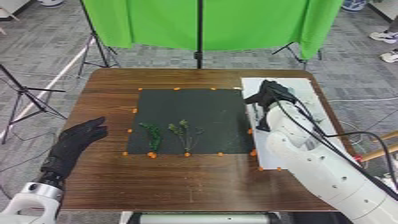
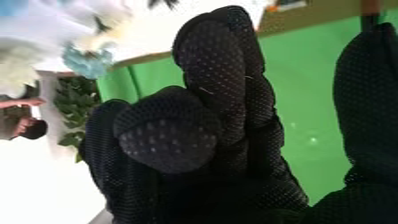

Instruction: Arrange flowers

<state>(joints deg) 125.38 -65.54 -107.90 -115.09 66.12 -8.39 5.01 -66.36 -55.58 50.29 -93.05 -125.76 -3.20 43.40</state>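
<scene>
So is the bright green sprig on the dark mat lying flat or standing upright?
Lying flat: in the head view the sprig stretches lengthwise along the mat, with nothing propping it up.

Head view: looks forward and down from above the near side of the brown table (image 1: 191, 195), far enough back to take in nearly all the tabletop, the left hand (image 1: 75, 142), the right hand (image 1: 274, 92) and the green curtain (image 1: 240, 25) beyond. Right wrist view: looks at very close range along the right hand (image 2: 204, 150) and out past it toward the curtain, sharing with the head view that hand, the curtain and some brown tabletop.
</scene>
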